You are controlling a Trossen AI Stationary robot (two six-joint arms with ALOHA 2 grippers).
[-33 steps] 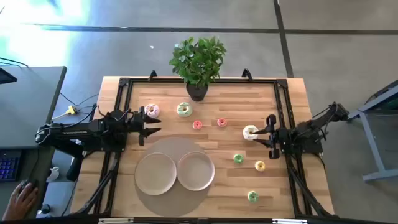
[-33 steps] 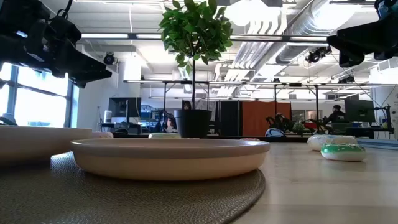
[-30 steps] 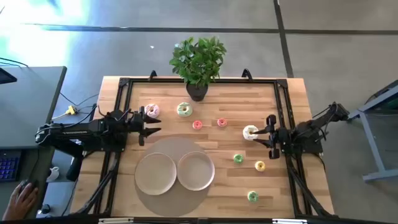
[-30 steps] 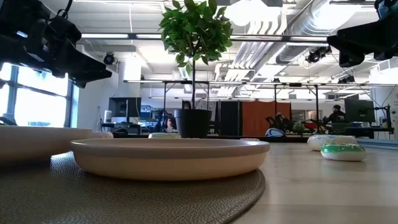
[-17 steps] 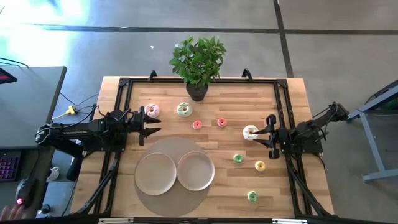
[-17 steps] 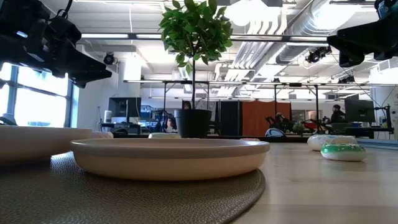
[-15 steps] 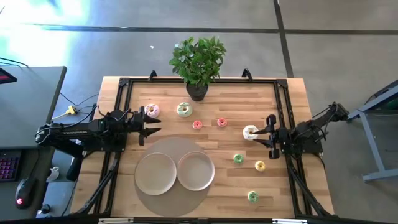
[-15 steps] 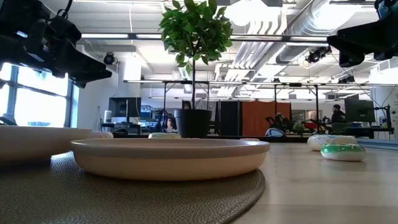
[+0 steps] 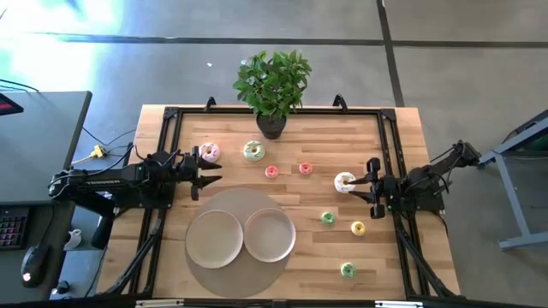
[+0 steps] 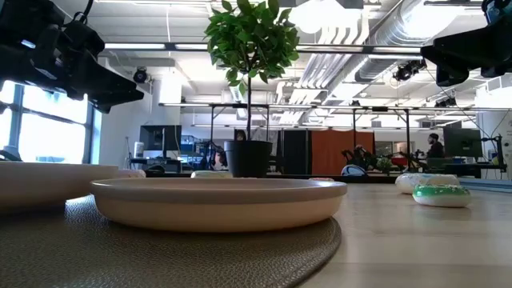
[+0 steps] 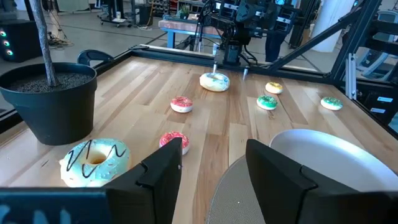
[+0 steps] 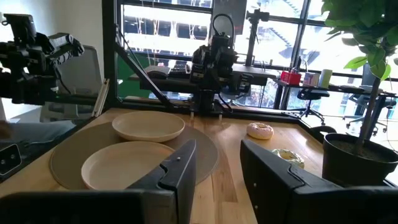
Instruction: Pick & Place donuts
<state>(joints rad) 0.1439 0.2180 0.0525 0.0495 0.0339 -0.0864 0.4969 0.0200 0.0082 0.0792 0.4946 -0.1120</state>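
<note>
While both round beige plates (image 9: 242, 235) sit bare on the grey woven mat (image 9: 240, 272), all the small toy donuts (image 9: 272, 171) lie scattered on the wooden desk (image 9: 394, 137) beyond and to the right. No readable writing anywhere. Left gripper (image 9: 208, 174) hovers at the left beside the pink-iced donut (image 9: 209, 152), fingers spread, holding nothing. Right gripper (image 9: 360, 186) hangs by the cream donut (image 9: 343, 181), fingers parted, nothing between them.

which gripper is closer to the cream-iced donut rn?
Right. The right gripper sits just beside the cream-iced donut, on its outer side, fingers open and empty. The left gripper is far across the table, near the pink donut.
</note>
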